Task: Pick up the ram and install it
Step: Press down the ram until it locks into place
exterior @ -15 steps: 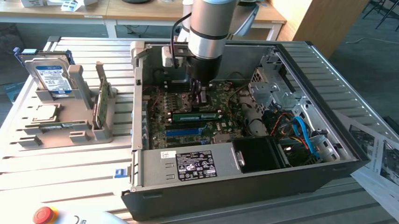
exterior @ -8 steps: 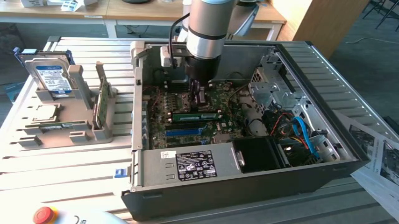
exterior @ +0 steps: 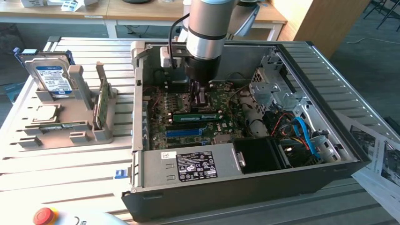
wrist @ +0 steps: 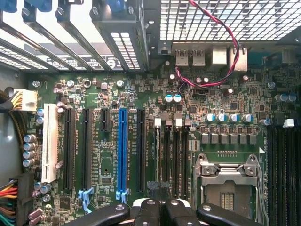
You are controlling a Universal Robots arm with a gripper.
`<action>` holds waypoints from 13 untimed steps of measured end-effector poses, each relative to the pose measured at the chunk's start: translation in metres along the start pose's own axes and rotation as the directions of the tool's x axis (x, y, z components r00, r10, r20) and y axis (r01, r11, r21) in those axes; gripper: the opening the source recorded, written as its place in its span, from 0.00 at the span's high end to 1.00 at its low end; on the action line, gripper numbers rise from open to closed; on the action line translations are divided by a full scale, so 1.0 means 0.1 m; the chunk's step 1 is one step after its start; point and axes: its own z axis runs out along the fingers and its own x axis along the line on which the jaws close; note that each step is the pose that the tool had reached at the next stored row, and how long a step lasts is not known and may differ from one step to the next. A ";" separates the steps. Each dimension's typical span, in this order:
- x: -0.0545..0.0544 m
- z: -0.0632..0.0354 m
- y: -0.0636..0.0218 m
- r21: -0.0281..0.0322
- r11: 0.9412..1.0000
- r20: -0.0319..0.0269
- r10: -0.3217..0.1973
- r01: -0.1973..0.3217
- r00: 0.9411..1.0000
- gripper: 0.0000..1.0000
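Note:
The ram (exterior: 196, 116), a green stick with a white label, stands on edge on the motherboard (wrist: 221, 94) inside the open PC case (exterior: 250, 192). It runs parallel to the blue slot (exterior: 187, 132). My gripper (exterior: 201, 108) reaches straight down into the case, and its tips are near the ram. In the wrist view my gripper (wrist: 162, 212) is shut, with the black fingers (wrist: 146, 209) pressed together. That view looks down on the blue slot (wrist: 122, 150) and the CPU socket (wrist: 230, 183). I cannot tell whether the tips pinch the stick or only rest on it.
A grey holder (exterior: 69, 133) at the exterior view's left carries a hard drive (exterior: 51, 77), a square CPU chip (exterior: 45, 112) and a thin greenish board on edge (exterior: 100, 110). The power supply (exterior: 194, 166), the drive cage (exterior: 269, 89) and loose cables (exterior: 303, 131) crowd the case. A red button (exterior: 44, 215) sits near the front.

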 end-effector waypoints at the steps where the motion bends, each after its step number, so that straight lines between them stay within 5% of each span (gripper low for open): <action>1: 0.00 0.000 0.002 0.000 1.000 0.000 0.000 0.000 1.000 0.89; 13: 0.00 0.023 0.014 0.000 1.000 0.000 0.000 0.000 1.000 0.89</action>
